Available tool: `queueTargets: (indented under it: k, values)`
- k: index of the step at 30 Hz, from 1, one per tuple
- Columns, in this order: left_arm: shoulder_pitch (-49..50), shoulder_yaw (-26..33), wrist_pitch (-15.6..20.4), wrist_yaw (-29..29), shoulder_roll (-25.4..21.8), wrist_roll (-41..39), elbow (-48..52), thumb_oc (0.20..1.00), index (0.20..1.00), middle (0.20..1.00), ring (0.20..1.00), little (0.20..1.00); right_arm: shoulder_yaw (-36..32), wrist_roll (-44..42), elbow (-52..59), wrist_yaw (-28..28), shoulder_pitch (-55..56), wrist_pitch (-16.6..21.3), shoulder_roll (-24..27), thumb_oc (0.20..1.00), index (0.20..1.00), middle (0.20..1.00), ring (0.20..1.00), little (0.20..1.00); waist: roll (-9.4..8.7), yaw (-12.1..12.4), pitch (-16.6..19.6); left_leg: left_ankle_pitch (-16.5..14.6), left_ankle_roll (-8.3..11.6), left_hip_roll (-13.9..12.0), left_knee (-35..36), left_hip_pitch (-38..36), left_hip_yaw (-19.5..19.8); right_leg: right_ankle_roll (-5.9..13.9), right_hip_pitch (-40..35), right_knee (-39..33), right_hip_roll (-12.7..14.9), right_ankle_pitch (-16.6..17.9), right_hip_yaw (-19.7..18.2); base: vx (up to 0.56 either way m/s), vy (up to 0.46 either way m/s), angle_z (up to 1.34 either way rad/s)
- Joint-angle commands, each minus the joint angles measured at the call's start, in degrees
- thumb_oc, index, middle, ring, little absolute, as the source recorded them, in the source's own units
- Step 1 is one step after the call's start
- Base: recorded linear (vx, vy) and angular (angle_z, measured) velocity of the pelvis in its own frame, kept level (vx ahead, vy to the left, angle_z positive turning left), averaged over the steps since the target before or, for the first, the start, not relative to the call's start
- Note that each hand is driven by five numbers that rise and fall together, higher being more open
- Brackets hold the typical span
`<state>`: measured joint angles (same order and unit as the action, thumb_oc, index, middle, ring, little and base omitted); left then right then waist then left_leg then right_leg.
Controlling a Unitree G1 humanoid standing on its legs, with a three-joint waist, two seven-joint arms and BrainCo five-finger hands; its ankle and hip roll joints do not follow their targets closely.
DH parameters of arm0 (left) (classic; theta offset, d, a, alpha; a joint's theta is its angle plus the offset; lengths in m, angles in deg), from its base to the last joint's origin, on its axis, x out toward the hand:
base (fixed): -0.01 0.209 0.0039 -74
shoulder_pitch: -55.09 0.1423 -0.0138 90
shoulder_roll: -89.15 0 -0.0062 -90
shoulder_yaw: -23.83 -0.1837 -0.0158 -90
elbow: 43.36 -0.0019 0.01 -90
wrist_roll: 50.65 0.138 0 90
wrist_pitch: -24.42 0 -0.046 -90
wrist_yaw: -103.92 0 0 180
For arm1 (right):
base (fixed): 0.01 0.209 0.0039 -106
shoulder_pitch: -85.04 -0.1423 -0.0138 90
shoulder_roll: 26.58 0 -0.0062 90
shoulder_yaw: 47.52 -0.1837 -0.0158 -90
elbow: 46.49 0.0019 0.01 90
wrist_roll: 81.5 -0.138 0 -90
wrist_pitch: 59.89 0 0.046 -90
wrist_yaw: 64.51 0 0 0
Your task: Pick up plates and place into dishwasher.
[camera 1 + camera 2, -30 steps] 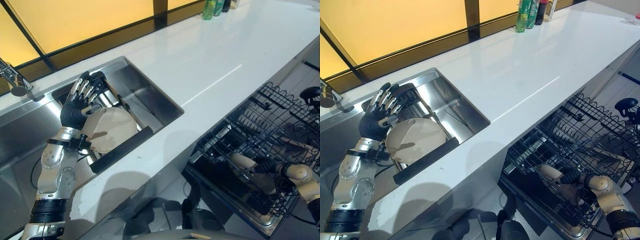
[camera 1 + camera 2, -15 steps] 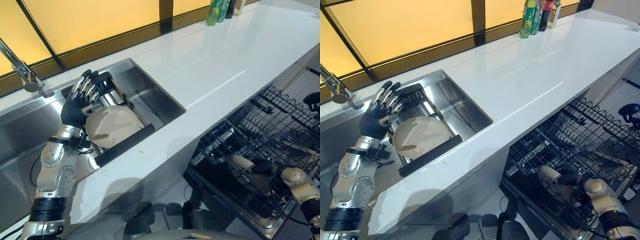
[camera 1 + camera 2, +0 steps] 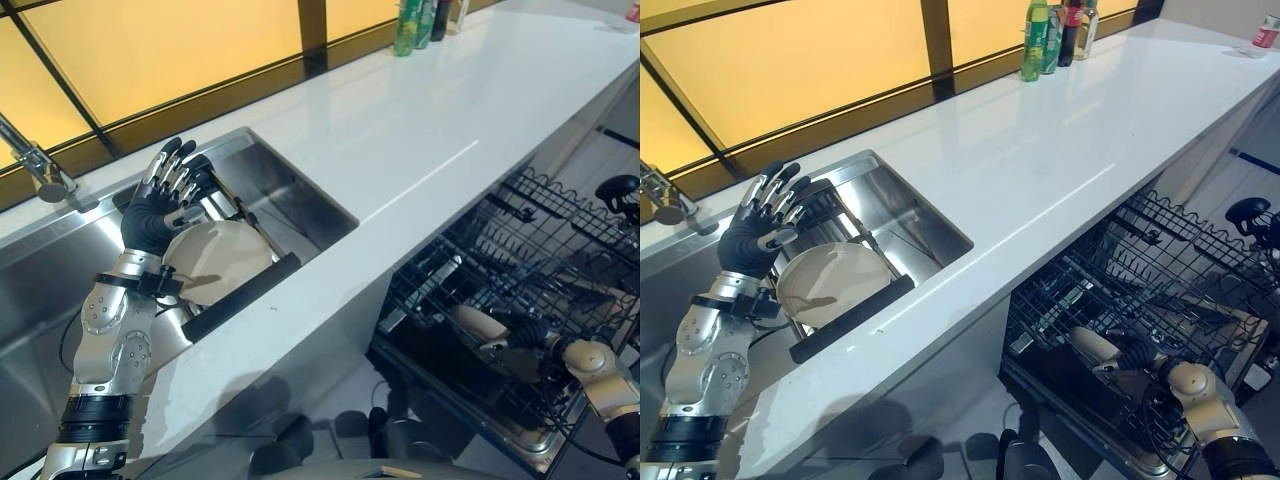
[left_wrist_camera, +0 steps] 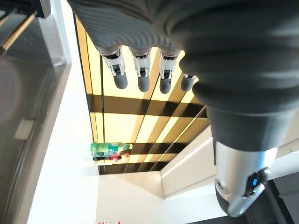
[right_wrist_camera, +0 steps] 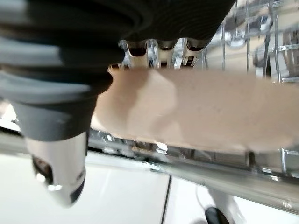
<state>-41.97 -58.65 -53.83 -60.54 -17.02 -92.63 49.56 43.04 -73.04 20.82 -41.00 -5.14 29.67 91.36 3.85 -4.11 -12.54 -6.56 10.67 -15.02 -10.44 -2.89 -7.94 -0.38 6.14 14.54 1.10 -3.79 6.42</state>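
The white counter [image 3: 1040,130] runs from the lower left to the upper right of the eye views, with the steel sink [image 3: 910,215] set into it at the left and the dishwasher rack [image 3: 1160,300] pulled out at the lower right. Bottles [image 3: 1050,30] stand at the top edge by the amber window.

Two plates are in play. One plate [image 3: 830,285] leans in a dark drying rack [image 3: 845,320] inside the sink, left of centre. The other plate [image 5: 196,112] is down in the dishwasher rack, just released by the right hand [image 3: 1135,352]; its wrist view shows fingers [image 5: 161,51] open by the plate's far edge and the thumb on the near side, so it no longer grips the plate. This looks like the placing step: the plate is in the rack and the hand has already let go.

The left hand [image 3: 755,235] is raised upright at the sink's back edge, just beside the leaning plate, fingers straight and spread, holding nothing.
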Motion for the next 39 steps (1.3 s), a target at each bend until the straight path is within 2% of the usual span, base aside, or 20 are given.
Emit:
queueTargets:
  k: [1,11,15,18,22,24,25,27,29,31,32,36,39]
  values:
    - [1.08,1.45,4.63,-1.31,-0.08,-1.37,-0.06,1.0,1.0,1.0,1.0,1.0,-3.81,1.51,6.53,-3.11,0.09,0.2,1.83,1.0,1.0,1.0,1.0,1.0,-2.1,-1.24,4.23,10.86,0.15,-3.63,3.04,9.66,1.3,3.14,-7.78,-3.4,1.72,-6.28,-3.81,-0.03,0.047,0.01]
    - [3.91,5.64,6.98,-2.46,1.76,0.5,-0.36,1.0,1.0,1.0,1.0,1.0,-14.85,4.72,24.86,-10.5,1.05,-1.77,3.72,1.0,1.0,1.0,1.0,1.0,-2.26,-3.6,5.9,10.67,-0.17,-3.13,6.28,6.9,-2.37,4.15,-7.23,-5.91,2.7,-4.61,-5.18,-0.02,0.056,-0.08]
    - [4.52,6.74,7.79,-3.3,2.27,2.07,-0.36,1.0,1.0,1.0,1.0,1.0,-17.14,4.27,28.72,-12.03,2.39,-0.76,3.25,1.0,1.0,1.0,1.0,1.0,-2.22,-4.24,6.74,10.6,-0.3,-2.88,7.24,5.91,-3.35,4.41,-7.08,-6.92,2.9,-4.05,-5.66,-0.02,0.014,-0.1]
    - [4.47,7.63,8.38,-6.44,2.04,4.59,-0.76,1.0,1.0,1.0,1.0,1.0,-18.23,3.86,30.9,-12.58,3.0,-0.34,3.24,1.0,1.0,1.0,1.0,1.0,-2.07,-4.65,7.1,11.05,-0.17,-3.24,7.44,5.46,-3.72,4.29,-6.83,-6.96,2.47,-4.12,-6.05,-0.03,-0.009,-0.07]
    - [4.38,8.98,10.15,-14.17,1.06,14.7,-3.04,1.0,1.0,1.0,1.0,1.0,-18.98,2.59,32.09,-13.38,3.25,0.51,3.62,1.0,1.0,1.0,1.0,1.0,-1.78,-4.76,7.25,12.27,0.08,-3.75,6.43,5.85,-2.65,3.57,-6.63,-6.52,1.16,-4.68,-7.11,-0.01,-0.015,-0.04]
    - [4.63,10.67,7.85,-20.66,-0.27,20.48,-4.78,1.0,1.0,1.0,1.0,1.0,-19.42,1.02,32.93,-13.41,3.35,1.11,4.35,1.0,1.0,1.0,1.0,1.0,-1.99,-4.47,7.17,12.29,0.01,-3.54,3.38,6.54,-0.57,2.78,-6.4,-6.09,0.37,-4.92,-8.07,-0.01,-0.04,-0.19]
    - [4.64,10.9,7.57,-21.97,-0.48,21.95,-5.34,1.0,1.0,1.0,1.0,1.0,-19.3,0.78,32.9,-13.45,3.23,1.18,4.46,1.0,1.0,1.0,1.0,1.0,-2.07,-4.37,7.15,12.15,0.0,-3.44,2.3,6.91,0.02,2.59,-6.39,-6.03,0.25,-4.94,-8.19,0.02,-0.032,-0.22]
    - [5.34,12.36,4.71,-30.27,-2.84,30.72,-8.95,1.0,1.0,1.0,1.0,1.0,-18.24,-0.42,33.24,-13.33,2.37,0.84,5.09,1.0,1.0,1.0,1.0,1.0,-2.34,-2.94,6.91,11.73,-0.6,-1.0,-0.98,8.37,5.35,1.97,-6.74,-6.0,-0.37,-4.66,-9.86,0.1,-0.026,-0.23]
    - [6.27,13.41,2.65,-33.9,-4.88,35.06,-10.94,1.0,1.0,1.0,1.0,1.0,-16.98,-1.16,33.72,-13.86,1.53,-0.13,5.5,1.0,1.0,1.0,1.0,1.0,-2.4,-1.72,6.83,10.43,-1.59,1.42,0.72,8.43,9.66,2.26,-7.23,-6.05,-0.51,-4.61,-11.28,0.17,0.047,-0.44]
    - [6.64,13.85,0.55,-35.57,-6.93,40.52,-12.64,1.0,1.0,1.0,1.0,1.0,-15.3,-0.9,33.51,-15.01,0.19,-0.89,5.2,1.0,1.0,1.0,1.0,1.0,-2.38,-0.27,6.62,11.47,-2.16,3.2,3.12,8.87,12.61,2.6,-7.68,-6.59,-0.6,-3.96,-12.74,0.15,0.087,-0.46]
    - [7.01,13.75,-0.19,-37.75,-8.28,44.21,-13.46,1.0,1.0,1.0,1.0,1.0,-14.6,-1.4,33.61,-15.8,-0.49,-1.42,5.59,1.0,1.0,1.0,1.0,1.0,-2.68,0.07,6.55,9.33,-2.55,4.26,3.43,8.5,13.64,2.96,-7.75,-6.53,-0.11,-4.02,-13.44,0.12,0.084,-0.24]
    - [5.89,12.96,-3.96,-40.08,-11.46,49.86,-15.77,1.0,1.0,1.0,1.0,1.0,-15.43,-2.64,33.54,-15.99,-0.19,-0.88,5.86,1.0,1.0,1.0,1.0,1.0,-2.63,-0.63,6.55,7.35,-2.55,4.63,4.52,7.17,12.4,3.91,-6.86,-5.76,1.27,-3.96,-13.05,0.07,0.147,-0.16]
    - [3.85,11.26,-7.22,-38.31,-13.9,49.53,-16.98,1.0,1.0,1.0,1.0,1.0,-15.93,-3.69,34.25,-16.28,0.73,-0.32,5.76,1.0,1.0,1.0,1.0,1.0,-2.67,-1.59,6.78,6.39,-2.85,5.29,5.27,5.87,11.57,5.1,-6.36,-5.9,2.7,-3.39,-12.71,0.07,0.117,-0.13]
